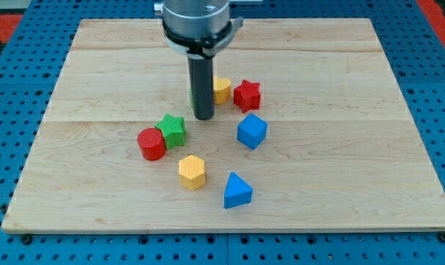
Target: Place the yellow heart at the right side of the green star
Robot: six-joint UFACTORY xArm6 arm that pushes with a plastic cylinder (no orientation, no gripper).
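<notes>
The yellow heart (pixel 222 90) lies near the board's middle, partly hidden behind my rod. The green star (pixel 172 129) lies below and to the left of it, touching a red cylinder (pixel 152 144) on its left. My tip (pixel 203 117) rests on the board between the two, just left of and below the heart, and up and to the right of the star. The tip touches neither block that I can see.
A red star (pixel 247 95) sits right next to the yellow heart on its right. A blue block (pixel 252 131) lies below the red star. A yellow hexagon (pixel 192 172) and a blue triangle (pixel 237 191) lie toward the view's bottom. The wooden board (pixel 97 73) ends in a blue pegboard surround.
</notes>
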